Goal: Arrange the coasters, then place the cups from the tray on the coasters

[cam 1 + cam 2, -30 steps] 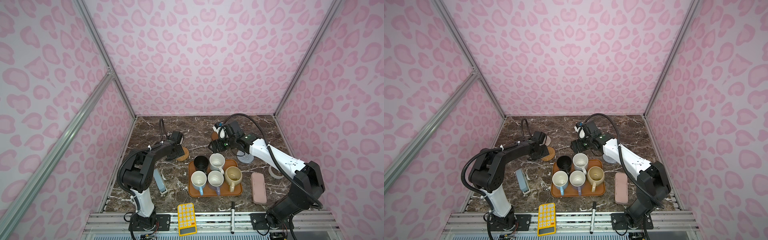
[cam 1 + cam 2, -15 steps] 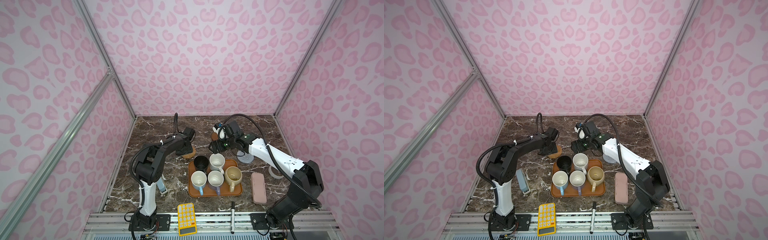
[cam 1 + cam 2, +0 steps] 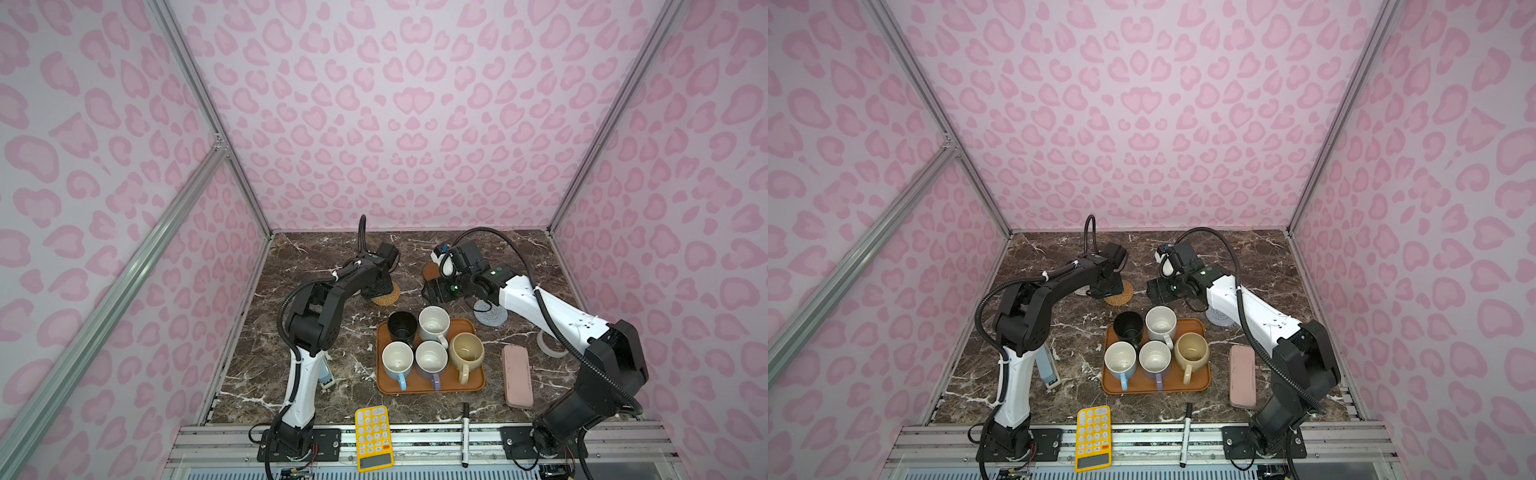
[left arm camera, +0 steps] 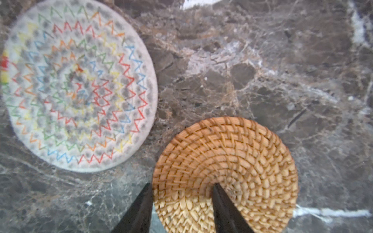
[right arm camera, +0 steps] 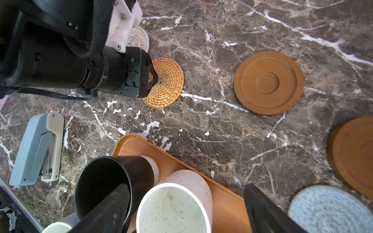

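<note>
My left gripper (image 4: 181, 184) points down at the tan rattan coaster (image 4: 232, 161). Its jaws stand partly open, one fingertip near the coaster's centre, the other beside its rim. The whitish woven coaster (image 4: 78, 84) lies close by. My right gripper (image 5: 187, 211) hangs open over the speckled white cup (image 3: 434, 322) and the black cup (image 3: 402, 325) at the far end of the tray (image 3: 473, 384). The light blue (image 3: 397, 359), lavender (image 3: 431, 357) and beige (image 3: 467, 351) cups stand in the near row. Two brown wooden coasters (image 5: 268, 82) (image 5: 353, 155) and the grey-blue one (image 3: 492, 318) lie under the right arm.
A pale blue stapler (image 5: 38, 149) lies left of the tray by the left arm's base. A pink case (image 3: 516, 382) lies right of the tray, with a tape roll (image 3: 548, 347) behind it. A yellow calculator (image 3: 374, 436) and a marker (image 3: 465, 432) sit at the front edge.
The left arm has swung its gripper to the right, and the tan coaster has shifted a little right and back with it. The left jaws have narrowed. The right arm has held still.
</note>
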`<control>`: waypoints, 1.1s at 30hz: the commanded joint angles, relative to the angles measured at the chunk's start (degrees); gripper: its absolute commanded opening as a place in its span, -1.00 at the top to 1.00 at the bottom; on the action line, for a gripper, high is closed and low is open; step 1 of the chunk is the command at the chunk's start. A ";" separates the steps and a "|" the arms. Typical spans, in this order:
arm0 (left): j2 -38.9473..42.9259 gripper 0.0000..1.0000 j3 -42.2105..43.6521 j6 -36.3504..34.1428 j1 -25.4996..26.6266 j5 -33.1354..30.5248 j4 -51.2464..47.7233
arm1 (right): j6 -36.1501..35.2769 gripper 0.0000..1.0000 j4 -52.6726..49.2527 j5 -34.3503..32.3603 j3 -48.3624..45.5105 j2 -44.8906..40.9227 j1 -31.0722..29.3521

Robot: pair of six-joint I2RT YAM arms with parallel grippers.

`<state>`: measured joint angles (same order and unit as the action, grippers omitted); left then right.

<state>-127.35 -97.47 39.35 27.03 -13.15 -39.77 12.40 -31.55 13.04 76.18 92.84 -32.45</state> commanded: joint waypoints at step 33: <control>5.11 -0.44 -5.07 1.95 -2.23 6.54 5.20 | 2.43 -0.83 1.37 -0.71 -0.72 1.22 0.74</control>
<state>-127.61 -102.76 40.10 24.91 -8.25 -38.87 14.55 -31.11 13.08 75.96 94.24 -31.77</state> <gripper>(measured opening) 0.720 0.917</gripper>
